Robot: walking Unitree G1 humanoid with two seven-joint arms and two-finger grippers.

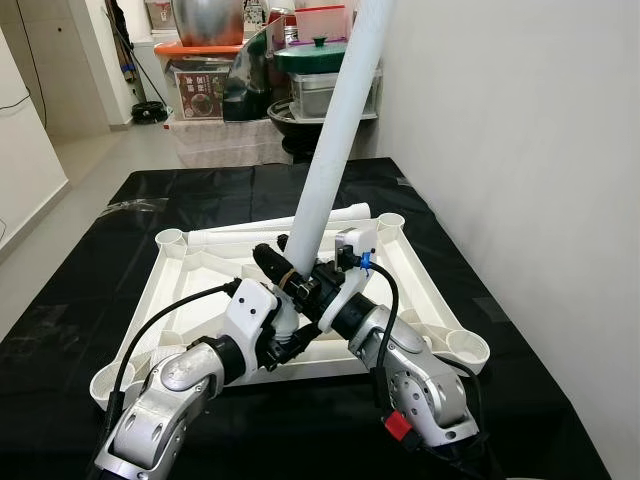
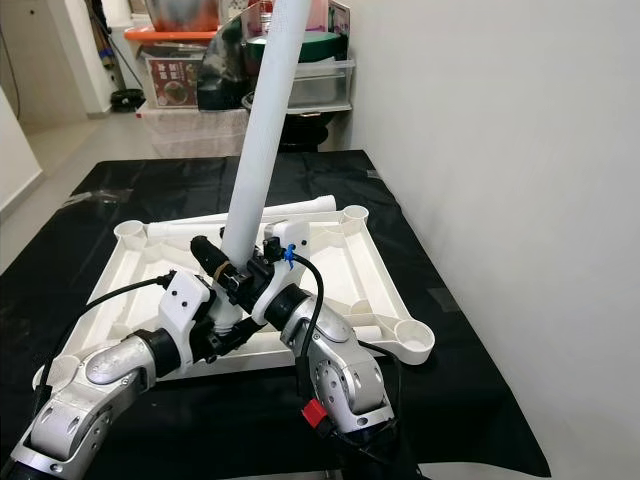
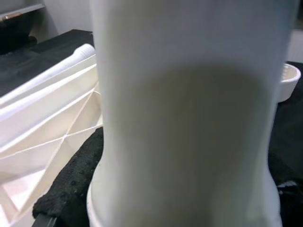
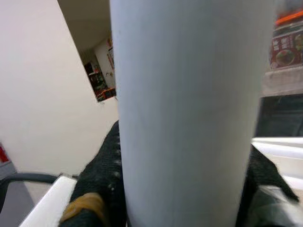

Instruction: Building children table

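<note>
Right claw (image 1: 300, 283) and left claw (image 1: 285, 305) both grip white table leg (image 1: 330, 150) near its base. Leg stands tilted over upturned white tabletop (image 1: 420, 275); spare leg (image 1: 300, 222) lies along tabletop's far edge.

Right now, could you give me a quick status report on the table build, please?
Both grippers, left and right, clamped on white leg tube, tilted. Upturned tabletop on black cloth. Spare leg along far rim. Nothing blocking.

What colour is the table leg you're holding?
White, the table leg matches the tabletop; clearest in the left eye view.

Both tools (image 2: 235, 283) clamping tilted white leg (image 2: 258, 130), upturned tabletop (image 2: 345, 262)
</note>
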